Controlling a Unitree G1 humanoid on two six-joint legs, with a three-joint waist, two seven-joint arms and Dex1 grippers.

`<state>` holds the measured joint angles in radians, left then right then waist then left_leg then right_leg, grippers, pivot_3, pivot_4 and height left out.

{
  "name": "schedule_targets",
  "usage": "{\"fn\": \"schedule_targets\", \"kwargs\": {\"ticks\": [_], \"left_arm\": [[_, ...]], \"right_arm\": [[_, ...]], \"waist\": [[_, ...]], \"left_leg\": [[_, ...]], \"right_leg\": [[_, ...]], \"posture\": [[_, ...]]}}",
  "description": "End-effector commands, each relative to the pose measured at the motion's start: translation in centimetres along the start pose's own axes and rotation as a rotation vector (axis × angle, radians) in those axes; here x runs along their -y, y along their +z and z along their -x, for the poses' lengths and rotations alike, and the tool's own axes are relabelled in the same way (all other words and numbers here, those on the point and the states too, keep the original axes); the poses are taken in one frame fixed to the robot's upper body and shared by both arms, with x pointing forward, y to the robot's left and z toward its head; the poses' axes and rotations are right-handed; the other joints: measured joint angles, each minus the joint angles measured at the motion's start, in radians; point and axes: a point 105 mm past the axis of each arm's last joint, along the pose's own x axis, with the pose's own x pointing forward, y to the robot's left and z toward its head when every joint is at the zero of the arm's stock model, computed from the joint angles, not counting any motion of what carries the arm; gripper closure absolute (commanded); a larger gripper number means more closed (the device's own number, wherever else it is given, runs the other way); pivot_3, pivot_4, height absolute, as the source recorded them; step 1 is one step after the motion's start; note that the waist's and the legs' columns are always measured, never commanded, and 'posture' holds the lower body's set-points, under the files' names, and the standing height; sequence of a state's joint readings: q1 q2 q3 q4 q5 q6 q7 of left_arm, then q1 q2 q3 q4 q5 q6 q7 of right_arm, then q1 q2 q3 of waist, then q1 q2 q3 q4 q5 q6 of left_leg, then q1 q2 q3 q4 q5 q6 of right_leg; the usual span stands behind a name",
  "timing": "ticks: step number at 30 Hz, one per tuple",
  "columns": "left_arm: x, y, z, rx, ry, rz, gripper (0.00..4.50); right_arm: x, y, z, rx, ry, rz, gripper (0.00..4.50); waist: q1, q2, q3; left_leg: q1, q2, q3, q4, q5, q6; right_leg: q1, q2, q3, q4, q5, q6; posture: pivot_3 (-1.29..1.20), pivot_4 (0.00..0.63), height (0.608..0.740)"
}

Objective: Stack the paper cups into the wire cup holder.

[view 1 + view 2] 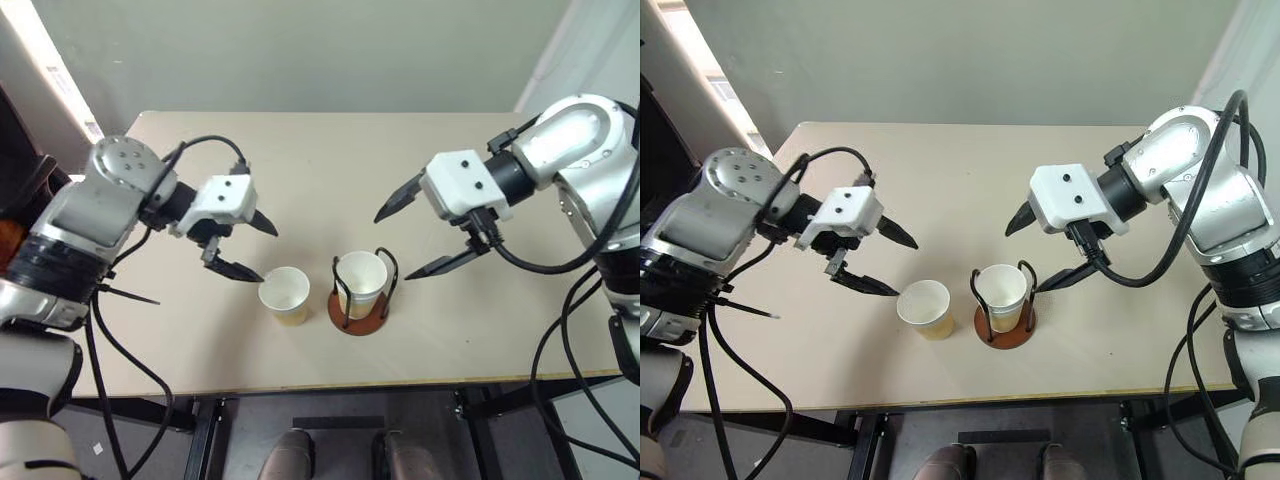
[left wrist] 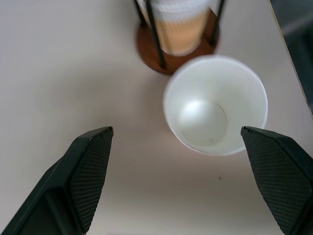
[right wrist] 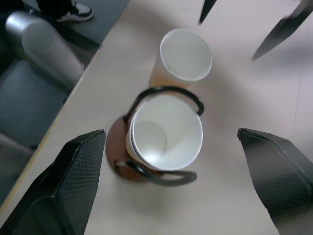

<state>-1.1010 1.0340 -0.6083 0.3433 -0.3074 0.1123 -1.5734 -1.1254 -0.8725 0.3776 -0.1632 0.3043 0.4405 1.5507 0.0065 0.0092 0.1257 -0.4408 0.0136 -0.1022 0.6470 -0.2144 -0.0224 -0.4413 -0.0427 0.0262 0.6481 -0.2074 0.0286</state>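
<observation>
The wire cup holder point(image 1: 362, 312) stands on its reddish-brown base near the table's front edge, with a paper cup point(image 1: 363, 277) upright inside its black loops; a second rim seems nested under that cup point(image 3: 166, 132). Another paper cup point(image 1: 285, 293) stands upright and empty just left of the holder, close to it. My left gripper point(image 1: 262, 252) hovers open just left of and above this loose cup, which lies ahead between its fingers point(image 2: 88, 166) in the left wrist view. My right gripper point(image 1: 395, 246) hangs open above and to the right of the holder, holding nothing.
The beige table point(image 1: 300, 160) stretches bare behind the cups to a grey wall. Its front edge point(image 1: 330, 388) runs close below the holder, with dark floor beyond. Black cables hang from both arms at the table's sides.
</observation>
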Motion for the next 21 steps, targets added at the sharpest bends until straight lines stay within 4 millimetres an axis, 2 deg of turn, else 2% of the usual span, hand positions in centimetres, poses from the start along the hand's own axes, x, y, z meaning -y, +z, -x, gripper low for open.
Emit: {"fn": "schedule_targets", "kwargs": {"ticks": [1, 4, 15, 18, 21], "left_arm": [[-0.3, 0.4, -0.2, -0.035, -0.051, -0.062, 0.00], [-0.5, -0.1, -1.3, -0.059, -0.084, -0.070, 0.00], [-0.7, 0.0, -3.0, -0.075, -0.137, -0.100, 0.00], [-0.6, 0.2, -3.0, -0.068, -0.150, -0.104, 0.87], [-0.2, 0.4, -3.0, -0.061, -0.165, -0.107, 1.94]], "right_arm": [[1.6, 1.1, -0.2, -0.003, -0.175, -0.003, 0.02], [2.3, 1.1, -0.9, -0.002, -0.253, -0.046, 0.02], [1.2, 0.9, -1.5, -0.022, -0.251, -0.055, 0.02], [1.1, 0.9, -1.3, -0.025, -0.252, -0.049, 0.00], [1.0, 0.9, -1.0, -0.028, -0.249, -0.037, 0.00]], "waist": [[0.000, 0.000, 0.000], [-0.001, 0.000, 0.000], [0.001, 0.000, 0.000], [0.001, 0.000, 0.000], [0.001, 0.000, 0.000]], "left_leg": [[0.000, 0.000, 0.000, 0.000, 0.000, 0.000], [0.000, 0.000, 0.000, 0.001, 0.000, 0.000], [-0.002, 0.000, 0.000, 0.002, 0.000, 0.001], [-0.003, 0.000, 0.000, 0.003, 0.000, 0.001], [-0.003, 0.000, 0.000, 0.003, 0.000, 0.001]], "right_leg": [[0.000, 0.000, 0.000, 0.000, 0.002, 0.003], [0.000, 0.000, 0.000, 0.000, 0.004, 0.006], [0.000, 0.000, 0.000, -0.003, 0.004, 0.009], [0.000, 0.000, 0.000, -0.003, 0.005, 0.009], [0.000, 0.000, 0.000, -0.003, 0.005, 0.010]], "posture": [[0.00, 0.150, 0.740], [0.00, 0.150, 0.740], [0.00, 0.150, 0.740], [0.00, 0.150, 0.740], [0.00, 0.150, 0.740]]}}
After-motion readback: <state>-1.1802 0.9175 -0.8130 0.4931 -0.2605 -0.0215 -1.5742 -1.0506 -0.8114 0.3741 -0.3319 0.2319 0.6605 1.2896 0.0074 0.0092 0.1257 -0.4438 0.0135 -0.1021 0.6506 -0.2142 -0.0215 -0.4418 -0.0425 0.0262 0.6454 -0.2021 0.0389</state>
